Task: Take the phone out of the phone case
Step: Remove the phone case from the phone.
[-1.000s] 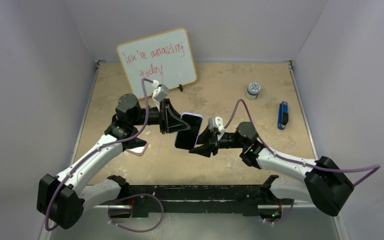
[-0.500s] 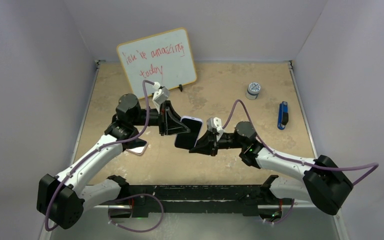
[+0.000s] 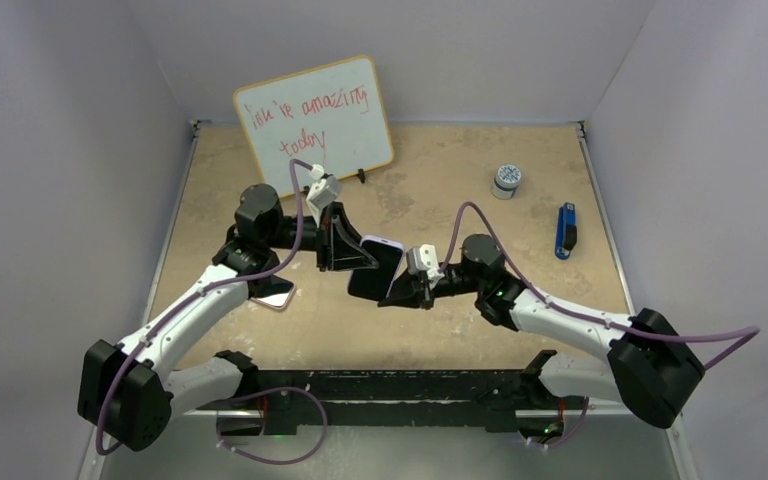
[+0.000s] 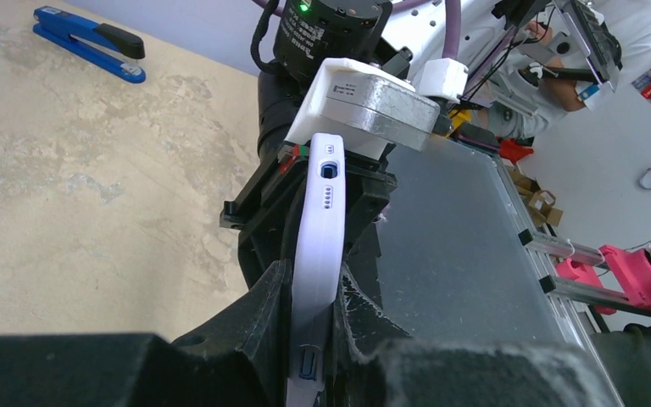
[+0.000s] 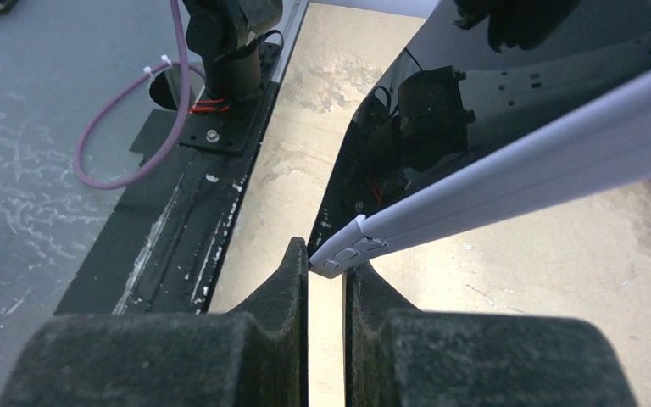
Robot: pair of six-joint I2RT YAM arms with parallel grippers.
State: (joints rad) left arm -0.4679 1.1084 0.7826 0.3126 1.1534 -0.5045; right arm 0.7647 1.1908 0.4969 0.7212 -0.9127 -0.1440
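The phone in its lavender case is held on edge above the table's middle. My left gripper is shut on the case's upper side; in the left wrist view the case's edge runs up between the fingers, my left gripper clamping it. My right gripper is at the phone's lower right corner. In the right wrist view my right gripper is closed to a narrow gap with the case's corner pinched at its tips. The dark screen faces the front.
A whiteboard stands at the back left. A small round jar and a blue stapler lie at the back right. A second flat phone-like object lies on the table under my left arm.
My right gripper has closed on the phone's lower right corner. The phone has sunk slightly and the left gripper has kept its hold.
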